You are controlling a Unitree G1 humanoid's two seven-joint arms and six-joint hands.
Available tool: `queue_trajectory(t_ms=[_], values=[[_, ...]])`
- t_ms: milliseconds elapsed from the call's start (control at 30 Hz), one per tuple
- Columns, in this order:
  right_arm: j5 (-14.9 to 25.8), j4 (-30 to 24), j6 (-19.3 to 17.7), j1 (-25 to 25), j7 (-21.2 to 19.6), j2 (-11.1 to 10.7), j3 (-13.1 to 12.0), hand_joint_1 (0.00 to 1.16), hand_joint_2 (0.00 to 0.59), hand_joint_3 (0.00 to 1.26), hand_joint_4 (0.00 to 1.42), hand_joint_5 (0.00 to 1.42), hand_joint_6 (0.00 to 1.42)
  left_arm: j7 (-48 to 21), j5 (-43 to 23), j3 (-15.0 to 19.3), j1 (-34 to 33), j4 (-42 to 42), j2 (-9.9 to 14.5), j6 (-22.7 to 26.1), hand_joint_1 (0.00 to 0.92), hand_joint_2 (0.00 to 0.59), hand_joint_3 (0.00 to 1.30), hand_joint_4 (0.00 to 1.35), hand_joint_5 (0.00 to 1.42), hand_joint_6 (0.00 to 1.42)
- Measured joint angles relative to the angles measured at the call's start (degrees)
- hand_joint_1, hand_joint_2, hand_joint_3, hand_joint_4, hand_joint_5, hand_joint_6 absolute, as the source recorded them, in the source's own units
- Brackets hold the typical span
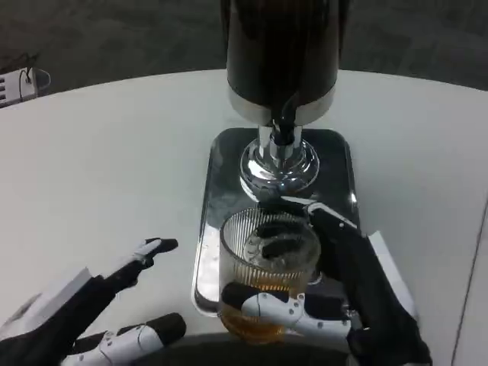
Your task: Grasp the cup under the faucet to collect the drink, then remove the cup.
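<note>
The right hand grips the ribbed glass cup, amber drink inside, above the steel tray before the dispenser; keep it level. The left hand waits open above the bench.

The cup is held above the tray before the dispenser, between left hand and right hand.

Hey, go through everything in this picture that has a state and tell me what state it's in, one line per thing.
Cup: upright, holding some amber drink at the bottom, gripped.
Right robot hand: fingers wrapped around the cup.
Left robot hand: holding nothing, fingers apart, beside the tray.
Drink dispenser: upright on the tray; no stream visible from its faucet.
Tray: flat on the table; the cup is held above it.
</note>
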Motion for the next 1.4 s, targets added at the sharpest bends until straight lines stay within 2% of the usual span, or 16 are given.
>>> queue_trajectory(t_ms=[133, 233, 300, 467, 700, 967, 1133, 1400], values=[[1.05, -5.46, 0.80, 1.82, 2.69, -1.40, -2.49, 1.01, 0.202, 1.03, 1.27, 1.41, 1.42, 0.17, 1.54, -1.69, -1.09, 0.09, 0.00, -1.26, 0.000, 0.030, 0.11, 0.00, 0.08, 0.16], [1.66, -8.78, 1.59, 3.21, 5.00, -3.37, -5.00, 1.01, 0.202, 1.03, 1.27, 1.41, 1.42, 0.89, 2.70, -3.10, -2.74, 0.38, 0.00, -2.94, 0.000, 0.033, 0.11, 0.00, 0.08, 0.16], [1.79, -9.26, 1.85, 3.37, 5.65, -3.69, -5.63, 1.01, 0.202, 1.03, 1.27, 1.41, 1.42, 1.10, 3.65, -3.54, -2.97, 0.39, 0.00, -3.20, 0.000, 0.033, 0.11, 0.00, 0.08, 0.16], [3.07, -13.84, 2.10, 3.64, 9.83, -8.09, -10.52, 1.01, 0.202, 1.03, 1.27, 1.40, 1.42, 1.99, 6.80, -5.31, -4.36, 0.37, 0.00, -5.09, 0.000, 0.038, 0.09, 0.00, 0.04, 0.12], [5.70, -16.99, 2.76, 3.71, 13.55, -11.97, -16.26, 1.02, 0.196, 1.03, 1.27, 1.40, 1.42, 2.16, 9.19, -6.80, -4.68, -1.77, 0.01, -5.50, 0.000, 0.039, 0.08, 0.00, 0.03, 0.10], [6.49, -19.55, 2.85, 3.77, 16.34, -14.57, -18.90, 1.02, 0.188, 1.03, 1.27, 1.40, 1.42, 2.17, 11.72, -7.03, -3.35, -5.61, 0.18, -5.67, 0.000, 0.039, 0.04, 0.00, 0.00, 0.05], [6.55, -20.08, 1.94, 4.96, 17.19, -15.97, -19.47, 1.02, 0.185, 1.03, 1.27, 1.40, 1.42, 2.29, 13.84, -6.33, -1.81, -8.06, 0.18, -5.61, 0.000, 0.044, 0.01, 0.00, 0.00, 0.02], [6.46, -22.03, -0.94, 7.50, 17.26, -16.66, -19.95, 1.02, 0.185, 1.03, 1.27, 1.40, 1.42, 2.49, 15.95, -5.65, -0.16, -10.86, 0.07, -3.90, 0.000, 0.043, 0.00, 0.00, 0.00, 0.00]])
